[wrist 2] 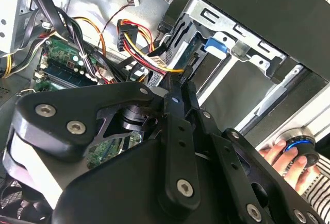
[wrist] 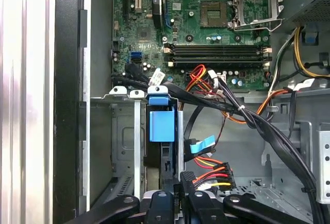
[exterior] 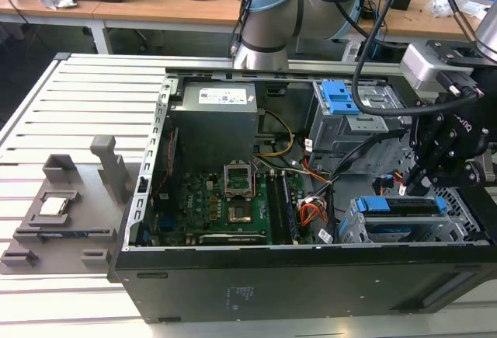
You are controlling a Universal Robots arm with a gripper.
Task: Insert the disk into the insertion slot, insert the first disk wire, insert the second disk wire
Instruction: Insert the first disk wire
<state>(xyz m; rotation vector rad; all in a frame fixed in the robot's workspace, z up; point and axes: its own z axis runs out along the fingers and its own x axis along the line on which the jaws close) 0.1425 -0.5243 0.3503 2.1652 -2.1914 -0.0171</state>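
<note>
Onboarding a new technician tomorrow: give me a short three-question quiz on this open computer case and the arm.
1. True or false: the silver metal hard drive in its bright blue plastic carrier sits inside the low grey perforated sheet-metal drive cage.
2. In the exterior view the black end effector hangs: A) over the power supply, B) beside that drive cage, C) over the grey fixture on the table.
3. Fill in: in the second wrist view a person's hand lies by a round black knob ringed in ____.
Key: 1 true; 2 B; 3 blue.
</note>
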